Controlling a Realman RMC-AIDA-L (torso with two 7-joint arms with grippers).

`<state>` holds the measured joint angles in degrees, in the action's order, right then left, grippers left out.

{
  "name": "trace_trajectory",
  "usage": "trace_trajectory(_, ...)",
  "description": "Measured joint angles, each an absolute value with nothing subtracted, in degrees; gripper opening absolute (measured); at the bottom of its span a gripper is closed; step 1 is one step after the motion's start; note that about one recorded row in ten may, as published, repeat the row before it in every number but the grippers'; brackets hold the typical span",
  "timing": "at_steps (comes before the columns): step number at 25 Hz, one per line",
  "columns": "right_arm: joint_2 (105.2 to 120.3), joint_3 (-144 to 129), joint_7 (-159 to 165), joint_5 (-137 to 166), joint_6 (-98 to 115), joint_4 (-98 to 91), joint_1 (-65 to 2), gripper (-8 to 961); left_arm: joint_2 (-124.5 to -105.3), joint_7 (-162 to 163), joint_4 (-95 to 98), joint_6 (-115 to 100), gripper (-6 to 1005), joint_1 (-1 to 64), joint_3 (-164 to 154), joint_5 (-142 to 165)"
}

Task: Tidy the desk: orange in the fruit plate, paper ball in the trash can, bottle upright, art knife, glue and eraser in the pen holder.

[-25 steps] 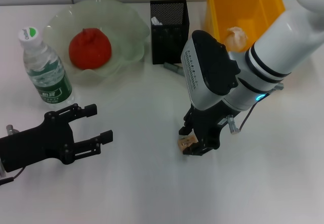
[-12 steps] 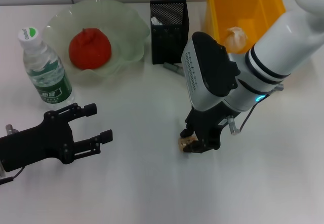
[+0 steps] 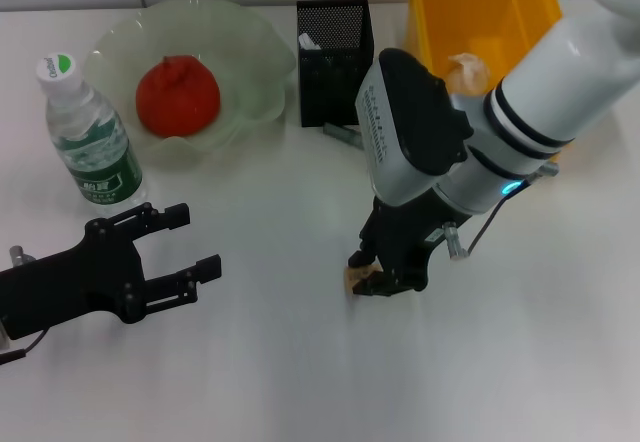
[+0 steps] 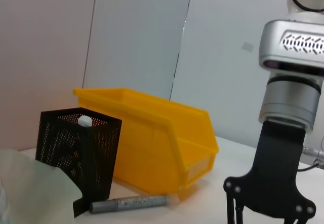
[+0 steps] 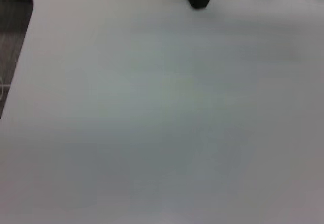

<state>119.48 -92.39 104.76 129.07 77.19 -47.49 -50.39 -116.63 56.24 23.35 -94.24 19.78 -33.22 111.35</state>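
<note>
My right gripper [image 3: 372, 280] is low over the white table, its fingers shut on the small tan eraser [image 3: 356, 278]. My left gripper [image 3: 185, 245] hangs open and empty at the front left. The red-orange orange [image 3: 177, 94] lies in the pale green fruit plate [image 3: 255, 52]. The bottle [image 3: 90, 142] stands upright left of the plate. The paper ball [image 3: 465, 70] lies at the front of the yellow trash can [image 3: 480, 12]. The black mesh pen holder [image 3: 335, 62] holds a white-tipped item [image 3: 310, 40]. A grey pen-like tool [image 3: 345, 134] lies at its foot.
The left wrist view shows the pen holder [image 4: 76, 158], the grey tool [image 4: 129, 202] lying beside it, the yellow trash can [image 4: 152, 133] behind, and the right arm [image 4: 283, 133] at the side. The right wrist view shows mostly bare white table [image 5: 162, 112], with a small black object at the top edge.
My right gripper has shifted a little to the left, and the eraser has moved with it. The left arm has not moved.
</note>
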Motion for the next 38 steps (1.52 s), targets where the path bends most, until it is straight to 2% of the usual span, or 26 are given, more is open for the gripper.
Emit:
trace_trajectory(15, 119.17, -67.9, 107.3, 126.6, 88.0, -59.6, -48.2, 273, -116.63, 56.2, 23.4, -94.6, 802, 19.8, -33.5, 111.4)
trace_trajectory(31, 119.1, -63.6, 117.8, 126.0, 67.9, -59.4, -48.5, 297, -117.14, 55.8, 23.5, -94.0, 802, 19.8, -30.6, 111.2)
trace_trajectory(38, 119.09, -63.7, 119.6, 128.3, 60.9, -52.8, -52.3, 307, -117.23, 55.7, 23.5, -94.0, 801, 19.8, -30.4, 111.2)
